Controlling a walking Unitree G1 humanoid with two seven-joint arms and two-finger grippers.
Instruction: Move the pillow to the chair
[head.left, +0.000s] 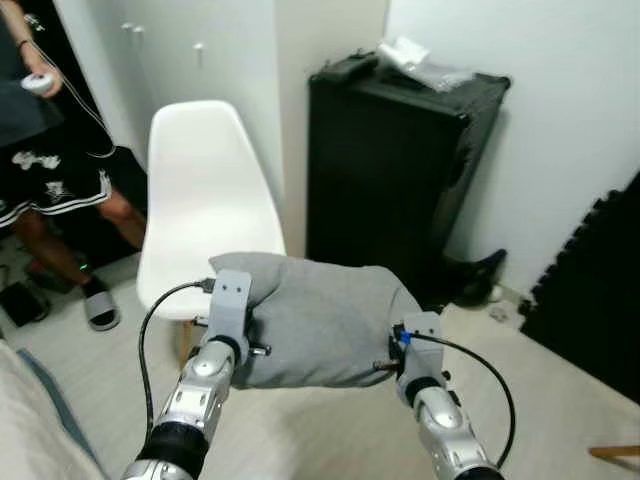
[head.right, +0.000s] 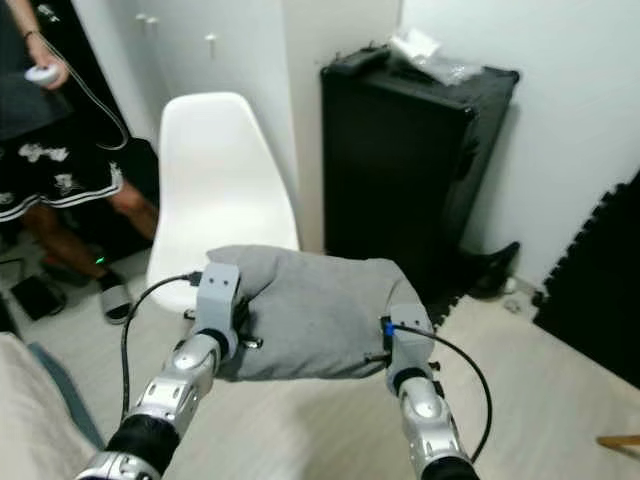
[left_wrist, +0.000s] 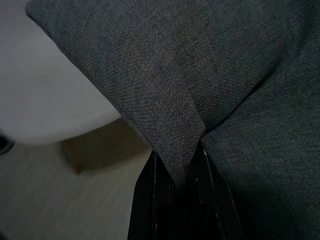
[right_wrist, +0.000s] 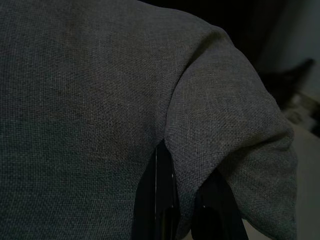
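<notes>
Pillow (head.left: 320, 320), grey and bulky, hangs in the air between the 2 arms, just in front of the white chair (head.left: 205, 200) and above the pale floor (head.left: 560, 400). The left pincer (left_wrist: 172, 172) is clenched on a folded corner of the fabric, and the right pincer (right_wrist: 185, 200) is clenched on a pinch of fabric at the opposite end.

Biggest risk, as I judge it: each hold is only a small fold of cloth, so a quick swing or an uneven pull could let 1 corner slip and drop the pillow to the floor short of the seat. The pillow also hides much of the seat's front edge from the head camera, so it could be set too far forward and slide off the curved shell.

Room is tight. The tall black case (head.left: 400, 170) stands just right of the chair, against the wall, and could catch the right end of the pillow. A person (head.left: 50, 180) stands at the left, near the chair. Dark foam mats (head.left: 600, 290) line the far right. The open lane is ahead to the left, over the seat.
</notes>
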